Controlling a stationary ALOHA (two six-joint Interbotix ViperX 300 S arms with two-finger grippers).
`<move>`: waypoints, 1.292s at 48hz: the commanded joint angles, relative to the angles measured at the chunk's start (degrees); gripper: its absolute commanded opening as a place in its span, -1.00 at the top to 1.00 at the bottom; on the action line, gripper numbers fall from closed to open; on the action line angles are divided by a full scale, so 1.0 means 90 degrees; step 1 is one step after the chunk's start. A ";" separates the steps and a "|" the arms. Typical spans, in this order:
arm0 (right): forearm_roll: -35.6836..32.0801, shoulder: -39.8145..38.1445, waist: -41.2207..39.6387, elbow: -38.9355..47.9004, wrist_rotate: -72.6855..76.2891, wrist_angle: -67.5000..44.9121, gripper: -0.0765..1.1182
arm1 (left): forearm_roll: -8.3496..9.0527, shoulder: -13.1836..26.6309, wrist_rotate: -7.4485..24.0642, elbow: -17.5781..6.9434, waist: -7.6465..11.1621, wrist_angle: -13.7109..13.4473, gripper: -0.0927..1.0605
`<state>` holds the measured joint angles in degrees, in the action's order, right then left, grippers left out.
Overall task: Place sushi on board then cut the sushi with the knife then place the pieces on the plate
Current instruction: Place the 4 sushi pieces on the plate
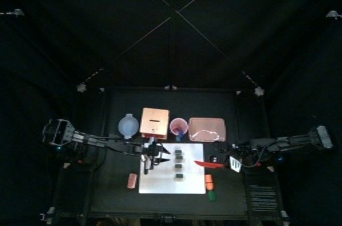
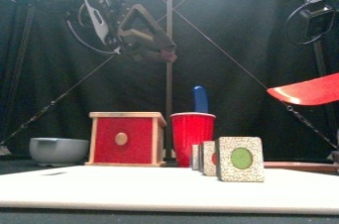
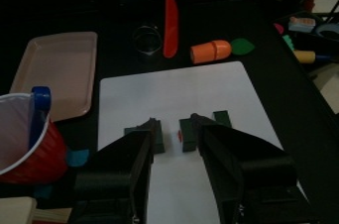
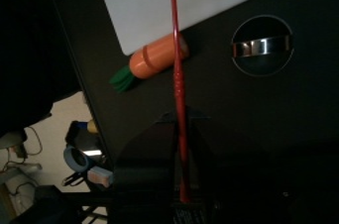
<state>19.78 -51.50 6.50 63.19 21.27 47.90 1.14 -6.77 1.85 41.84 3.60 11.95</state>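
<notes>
Smooth matt plastic look on white cutting board (image 2: 159, 190). Pale bare wood on wooden box (image 2: 106, 154), front painted red, matt. Smooth plastic, slight gloss, on red cup (image 2: 192, 134). Glossy plastic on red knife (image 2: 307, 91). Smooth surface, soft sheen, on bowl (image 2: 58, 150). Speckled matt face on sushi piece (image 2: 240, 159). Shiny metal on round cutter (image 4: 261, 45). Black matt top on table (image 4: 265, 119).

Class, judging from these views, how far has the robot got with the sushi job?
Done: the sushi roll stands on the white cutting board, its blocks showing a gap in the left wrist view. In hand: the right hand holds the red knife raised beside the sushi, while the open left hand hovers above it. Left: finishing any cuts and moving pieces onto the pink tray, which is bare.
</notes>
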 commanded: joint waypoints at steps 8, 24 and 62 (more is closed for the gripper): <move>-0.0039 0.0039 -0.0029 -0.0088 0.0020 0.0127 -0.26 | 0.0000 0.0039 -0.0010 -0.0049 -0.0078 0.0059 -0.44; -0.1621 0.0195 -0.0332 -0.0732 0.0000 0.0049 -0.27 | -0.0117 0.0029 -0.0010 0.0117 -0.0254 0.0166 -0.43; -0.3437 0.3115 -0.0859 -0.1768 -0.0010 -0.3496 -0.45 | -0.0732 -0.0400 0.0000 0.1299 -0.0381 0.0752 -0.42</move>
<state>-11.34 -24.96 -0.88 48.96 21.01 18.81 -5.27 -9.67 1.76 53.79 0.44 18.19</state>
